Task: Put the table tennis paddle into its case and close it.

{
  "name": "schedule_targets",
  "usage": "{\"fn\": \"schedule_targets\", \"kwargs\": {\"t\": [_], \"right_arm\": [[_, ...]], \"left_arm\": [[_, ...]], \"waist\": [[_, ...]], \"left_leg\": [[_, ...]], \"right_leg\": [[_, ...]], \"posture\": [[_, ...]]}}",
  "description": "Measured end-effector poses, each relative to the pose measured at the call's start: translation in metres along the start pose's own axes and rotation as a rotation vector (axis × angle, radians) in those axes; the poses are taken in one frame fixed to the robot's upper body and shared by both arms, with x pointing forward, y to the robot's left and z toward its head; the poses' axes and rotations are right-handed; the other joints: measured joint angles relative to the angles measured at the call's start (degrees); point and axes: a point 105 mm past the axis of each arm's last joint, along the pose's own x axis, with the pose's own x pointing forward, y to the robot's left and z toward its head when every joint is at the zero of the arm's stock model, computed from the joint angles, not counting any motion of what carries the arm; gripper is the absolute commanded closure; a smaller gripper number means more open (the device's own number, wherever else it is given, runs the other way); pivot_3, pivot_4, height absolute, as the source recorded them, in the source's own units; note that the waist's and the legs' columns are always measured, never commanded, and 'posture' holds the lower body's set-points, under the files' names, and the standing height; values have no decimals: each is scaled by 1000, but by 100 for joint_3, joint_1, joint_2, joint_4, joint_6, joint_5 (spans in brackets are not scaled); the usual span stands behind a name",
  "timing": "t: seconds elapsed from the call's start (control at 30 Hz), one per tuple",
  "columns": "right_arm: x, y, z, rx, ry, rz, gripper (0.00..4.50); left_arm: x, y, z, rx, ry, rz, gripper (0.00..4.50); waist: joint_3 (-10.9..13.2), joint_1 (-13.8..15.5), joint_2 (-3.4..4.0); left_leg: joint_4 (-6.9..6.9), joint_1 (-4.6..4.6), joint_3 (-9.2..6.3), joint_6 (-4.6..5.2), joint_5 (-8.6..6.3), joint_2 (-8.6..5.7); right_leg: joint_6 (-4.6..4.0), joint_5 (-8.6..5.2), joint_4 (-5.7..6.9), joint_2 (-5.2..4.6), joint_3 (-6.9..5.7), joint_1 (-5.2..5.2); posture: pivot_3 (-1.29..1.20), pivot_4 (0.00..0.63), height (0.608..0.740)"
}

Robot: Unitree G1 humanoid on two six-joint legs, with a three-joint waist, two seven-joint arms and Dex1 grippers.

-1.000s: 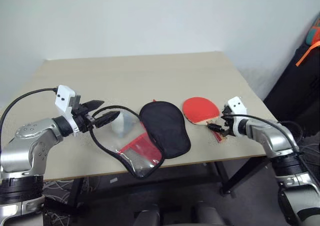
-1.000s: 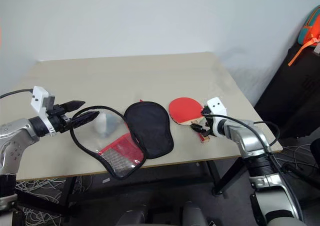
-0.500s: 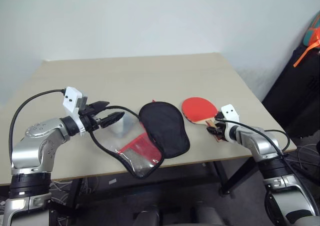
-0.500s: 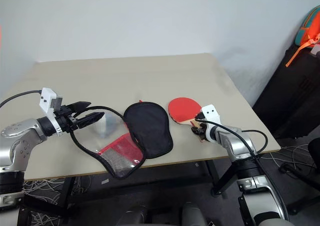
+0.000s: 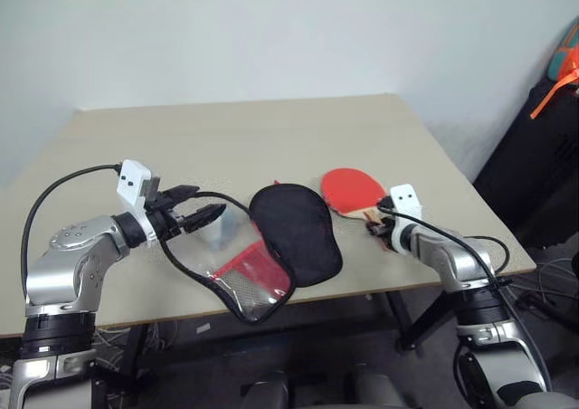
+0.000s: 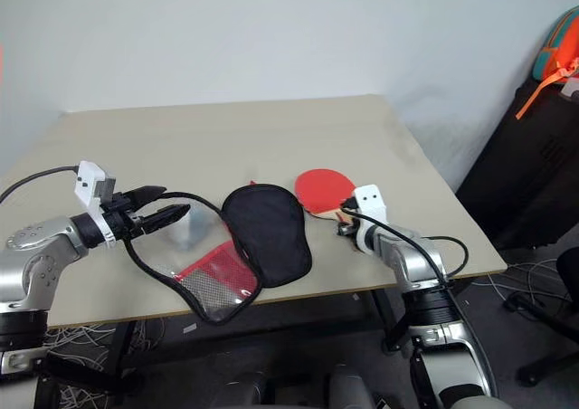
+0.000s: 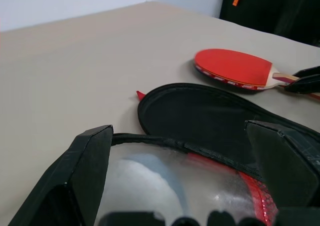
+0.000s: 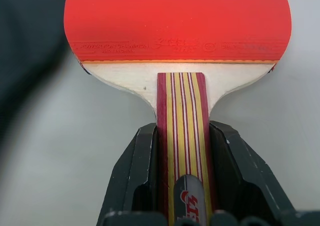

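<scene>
The table tennis paddle (image 5: 351, 190) lies red face up on the table, just right of the case. My right gripper (image 8: 182, 131) is shut on its striped wooden handle (image 8: 182, 111), low over the table near the front right edge. The case (image 5: 294, 233) lies unzipped, black half flat on the table. Its clear side (image 5: 231, 264), with a red panel, is lifted at the left. My left gripper (image 5: 206, 201) stands open at that clear side's black rim, which runs across between its spread fingers (image 7: 90, 156). I cannot tell whether they bear on it.
A pale grey ball-like object (image 5: 214, 233) sits behind the clear side, close to my left gripper. The tan table (image 5: 226, 137) stretches bare behind the case. The front edge runs just below case and paddle. A dark bag with an orange strap (image 5: 554, 101) stands at the right.
My right gripper has shut on the paddle's handle and slid the paddle left, closer to the case. The left gripper and the case's lifted side have stayed put.
</scene>
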Motion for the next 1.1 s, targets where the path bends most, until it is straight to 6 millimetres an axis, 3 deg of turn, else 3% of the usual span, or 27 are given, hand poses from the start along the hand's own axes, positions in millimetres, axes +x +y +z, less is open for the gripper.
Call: {"fn": "schedule_targets", "kwargs": {"t": [0.2,0.37,0.67,1.1], "right_arm": [[0,54,25,-22,-50,125,3375],[4,83,18,-25,-1,173,3375],[13,100,-6,6,93,155,3375],[30,108,0,33,114,103,3375]], "left_arm": [[0,1,-1,2,6,4,0],[2,-1,-3,-4,6,-3,0],[1,-2,-7,-14,18,-6,0],[4,-4,-11,-23,36,-19,0]], "waist": [[-1,18,-1],[0,14,0],[0,6,0],[-1,-3,0]], "left_leg": [[2,1,2,-1,0,-1],[2,0,2,-1,0,-1],[2,2,5,-2,-1,0],[2,18,9,-3,0,6]], "right_leg": [[0,0,3,-1,1,2],[0,0,6,-1,1,-1],[0,-2,16,0,3,-8],[-1,-2,27,5,7,-2]], "posture": [[0,0,739],[0,0,739],[0,0,739],[0,0,739]]}}
